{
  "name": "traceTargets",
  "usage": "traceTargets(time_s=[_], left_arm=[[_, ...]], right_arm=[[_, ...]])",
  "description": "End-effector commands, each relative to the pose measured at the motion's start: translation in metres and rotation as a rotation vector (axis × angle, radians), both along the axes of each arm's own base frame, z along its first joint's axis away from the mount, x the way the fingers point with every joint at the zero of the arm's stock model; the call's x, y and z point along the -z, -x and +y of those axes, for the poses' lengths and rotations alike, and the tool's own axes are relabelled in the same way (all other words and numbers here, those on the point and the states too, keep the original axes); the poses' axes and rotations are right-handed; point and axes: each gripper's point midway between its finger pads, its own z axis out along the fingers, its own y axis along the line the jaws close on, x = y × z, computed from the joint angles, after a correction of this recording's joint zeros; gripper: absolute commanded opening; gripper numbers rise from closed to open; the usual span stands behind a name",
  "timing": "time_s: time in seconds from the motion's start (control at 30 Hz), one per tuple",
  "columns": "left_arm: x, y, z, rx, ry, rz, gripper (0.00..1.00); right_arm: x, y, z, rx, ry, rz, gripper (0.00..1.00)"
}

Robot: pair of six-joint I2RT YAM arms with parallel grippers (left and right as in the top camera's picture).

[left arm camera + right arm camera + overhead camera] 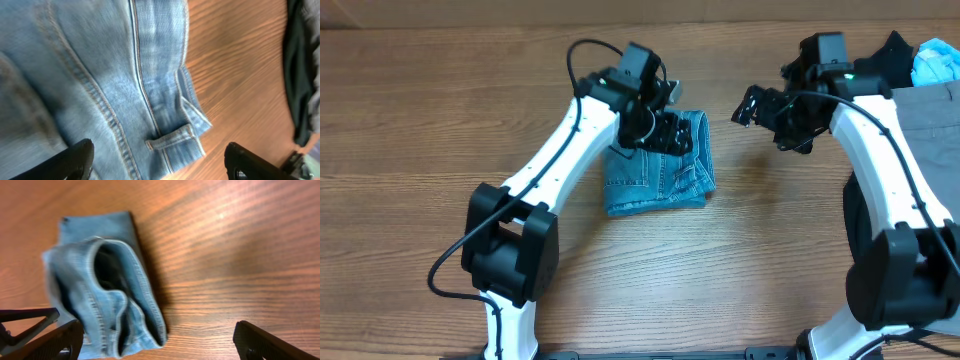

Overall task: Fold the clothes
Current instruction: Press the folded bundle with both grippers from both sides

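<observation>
Nearest: left gripper [157,152] spread wide above folded jeans [100,75]; right gripper [156,330] wide, empty, over brown wood-grain table [420,120] beside them.

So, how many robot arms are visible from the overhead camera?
2. The left arm reaches over the folded jeans; the right arm stands beside them, near the grey trousers. None seems hidden.

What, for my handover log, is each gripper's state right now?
Left gripper: open, over the folded light blue denim jeans, holding nothing.
Right gripper: open, empty.
</observation>
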Motion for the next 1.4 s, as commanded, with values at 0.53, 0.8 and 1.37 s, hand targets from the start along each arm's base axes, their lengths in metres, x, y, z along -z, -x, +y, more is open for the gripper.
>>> traceTargets(time_s=[0.53,0.8,1.37], left_arm=[[0.028,0.026,0.099,-0.225,-0.137,0.281,0.04],[0.081,0.057,0.079,-0.154,-0.077,0.382,0.04],[0.073,0.035,0.137,-0.268,-0.226,0.311,0.04]], right_arm=[[0.012,0.032,0.127,-0.350,-0.290,-0.007,0.04],[0.100,0.042,0.129,-0.297,-0.289,0.174,0.04],[0.071,0.006,0.033,-0.060,-0.145,0.139,0.04]])
